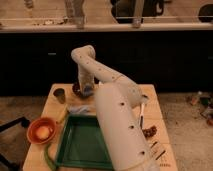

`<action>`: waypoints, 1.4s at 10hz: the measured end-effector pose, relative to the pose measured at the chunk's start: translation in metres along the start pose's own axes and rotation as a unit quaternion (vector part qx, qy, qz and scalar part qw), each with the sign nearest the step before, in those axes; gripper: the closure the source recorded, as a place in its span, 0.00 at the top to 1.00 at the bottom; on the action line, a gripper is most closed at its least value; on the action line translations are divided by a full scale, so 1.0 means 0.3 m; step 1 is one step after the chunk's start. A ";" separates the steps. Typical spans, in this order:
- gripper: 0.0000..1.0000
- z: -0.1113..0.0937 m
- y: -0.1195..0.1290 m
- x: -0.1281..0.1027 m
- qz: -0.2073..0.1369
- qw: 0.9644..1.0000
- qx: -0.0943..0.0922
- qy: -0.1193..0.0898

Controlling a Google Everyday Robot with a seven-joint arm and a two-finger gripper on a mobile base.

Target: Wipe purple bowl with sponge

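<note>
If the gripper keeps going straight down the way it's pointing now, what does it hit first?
Most likely the purple bowl. The gripper points down at the far end of the table, right at the bowl, with something blue-grey, probably the sponge, at its tip. Depth is unclear, so it may already be touching.

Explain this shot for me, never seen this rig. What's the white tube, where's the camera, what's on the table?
The white tube is the robot's one arm, seen from a camera above and behind it, looking down over the arm at a wooden table. The arm reaches to the far side and bends down, so its gripper sits at the far edge, right over the purple bowl. Something blue-grey shows at its tip, likely the sponge, though the grip itself is hidden. Also on the table: a small metal cup at far left, a paler flat blue-grey piece, an orange bowl at near left and a green tray in the middle.
</note>
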State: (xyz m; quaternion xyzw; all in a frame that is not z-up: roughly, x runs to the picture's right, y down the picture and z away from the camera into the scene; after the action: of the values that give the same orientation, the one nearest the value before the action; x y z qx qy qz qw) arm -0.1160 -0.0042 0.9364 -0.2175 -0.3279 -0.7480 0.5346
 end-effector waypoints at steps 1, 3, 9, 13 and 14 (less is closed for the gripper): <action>0.00 -0.004 -0.004 0.029 -0.005 1.000 -0.003 0.000; 0.00 -0.017 -0.028 0.086 -0.020 1.000 -0.009 0.002; 0.00 -0.019 -0.130 0.096 -0.061 0.998 -0.011 -0.008; 0.00 -0.015 -0.137 0.013 -0.062 0.998 -0.010 -0.018; 0.00 -0.014 -0.119 0.004 -0.058 0.998 -0.011 -0.019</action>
State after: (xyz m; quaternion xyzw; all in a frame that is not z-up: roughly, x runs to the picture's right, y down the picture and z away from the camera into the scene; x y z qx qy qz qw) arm -0.1499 -0.0004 0.9251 -0.2179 -0.3421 -0.7768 0.4817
